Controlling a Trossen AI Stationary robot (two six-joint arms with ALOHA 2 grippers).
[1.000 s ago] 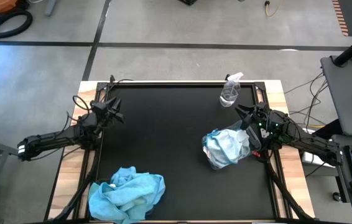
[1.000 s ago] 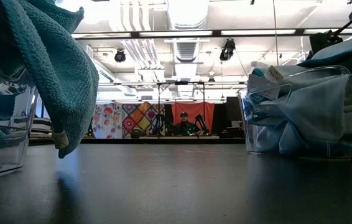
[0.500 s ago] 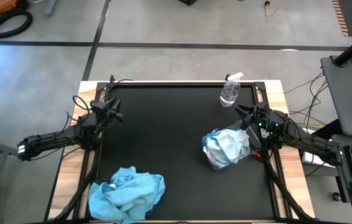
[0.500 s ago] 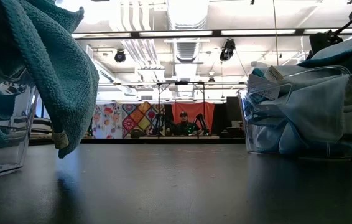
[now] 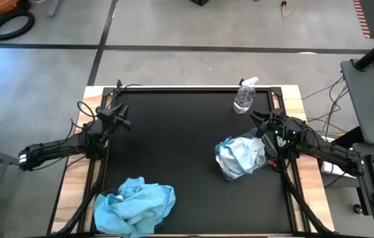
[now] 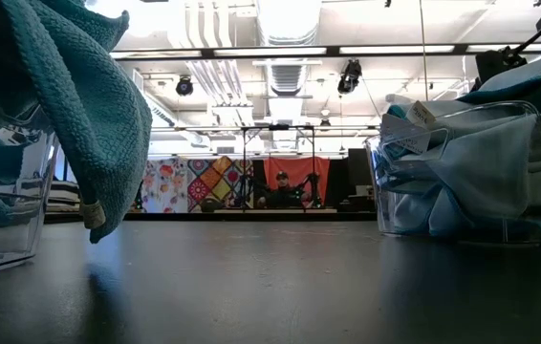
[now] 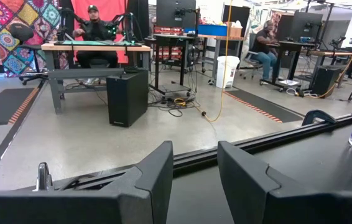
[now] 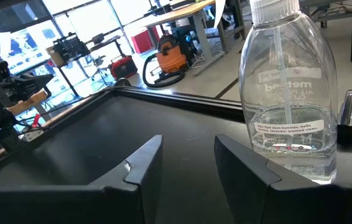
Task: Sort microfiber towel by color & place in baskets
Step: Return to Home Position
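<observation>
Bright blue microfiber towels (image 5: 135, 202) are heaped near the table's near-left corner, and in the low view one teal towel (image 6: 89, 115) hangs over the rim of a clear basket (image 6: 8, 225). Pale whitish-blue towels (image 5: 241, 156) fill the second clear basket (image 6: 392, 196) on the table's right side. My left gripper (image 5: 120, 119) hovers open over the table's left edge, far from both heaps, and its fingers (image 7: 157, 177) hold nothing. My right gripper (image 5: 258, 121) is open just beyond the pale heap, pointing toward the spray bottle.
A clear spray bottle (image 5: 244, 96) stands upright near the table's far-right corner, close in front of my right gripper (image 8: 188, 155). The black table top (image 5: 174, 139) lies bare between the two heaps. Black frame rails (image 5: 193, 88) run along the table's edges. People sit beyond the table.
</observation>
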